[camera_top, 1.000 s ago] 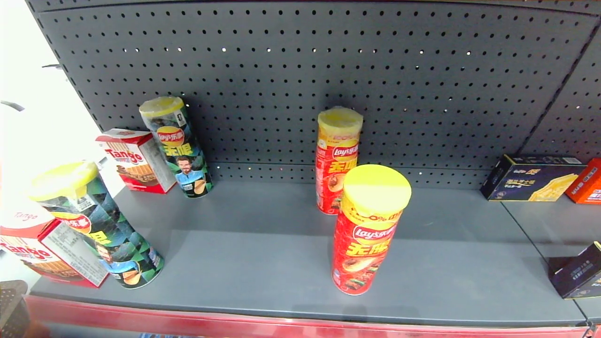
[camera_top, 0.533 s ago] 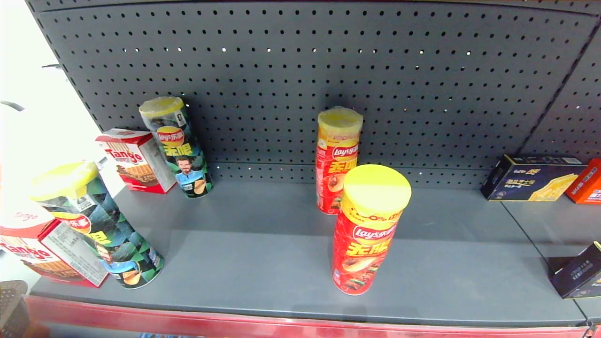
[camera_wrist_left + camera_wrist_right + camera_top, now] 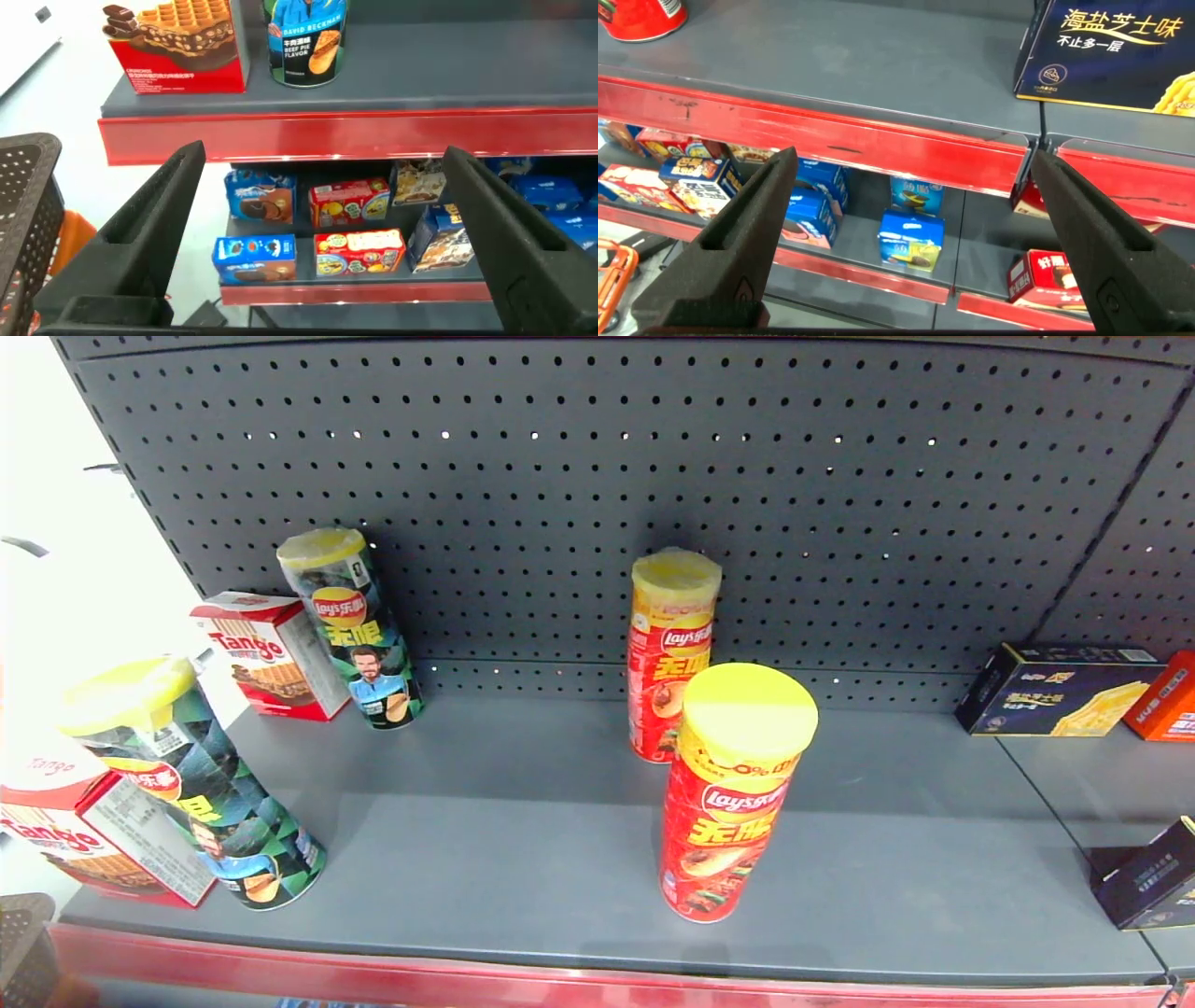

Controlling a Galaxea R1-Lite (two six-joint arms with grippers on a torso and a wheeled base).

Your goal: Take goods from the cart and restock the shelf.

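On the grey shelf (image 3: 523,840) two red chip cans stand upright, one at the front (image 3: 728,793) and one behind it (image 3: 670,653). Two dark green chip cans (image 3: 191,784) (image 3: 352,625) stand to the left beside red-and-white wafer boxes (image 3: 271,653) (image 3: 84,840). My left gripper (image 3: 322,154) is open and holds nothing, below and in front of the shelf's red edge (image 3: 374,135), under a green can (image 3: 306,42). My right gripper (image 3: 915,157) is also open with nothing in it, facing the red shelf edge (image 3: 831,121) near a dark blue box (image 3: 1106,47).
A black mesh cart basket (image 3: 23,943) (image 3: 23,215) sits at the lower left. Dark blue and orange boxes (image 3: 1055,691) (image 3: 1167,709) lie on the shelf's right. The lower shelf holds several small snack boxes (image 3: 346,229) (image 3: 910,238). A perforated back panel (image 3: 597,476) closes the shelf.
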